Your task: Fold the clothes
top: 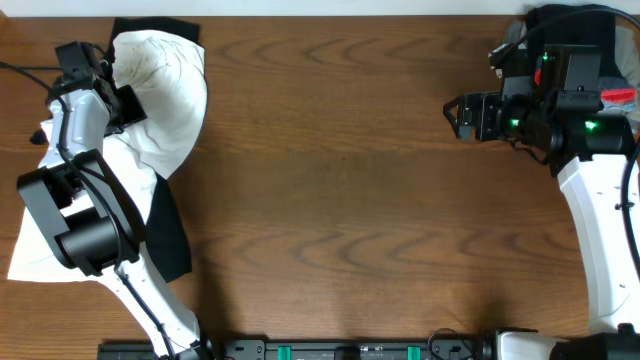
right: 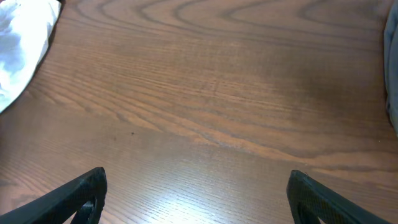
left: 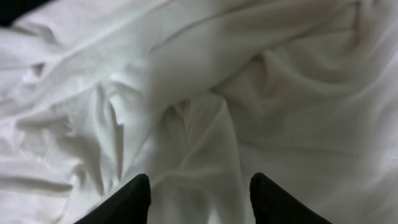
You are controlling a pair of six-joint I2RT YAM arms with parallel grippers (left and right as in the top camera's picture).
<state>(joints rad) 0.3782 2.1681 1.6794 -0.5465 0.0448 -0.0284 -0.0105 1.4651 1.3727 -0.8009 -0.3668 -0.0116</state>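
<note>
Left wrist view alone shows left gripper spread over the white T-shirt; right gripper spread above table

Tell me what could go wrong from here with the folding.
The left gripper hangs open over bunched folds of the white T-shirt; closing may pinch several layers. The black garment seems to lie partly under the shirt, so a pull could drag it along. The right gripper is open over bare table, far from helping.
</note>
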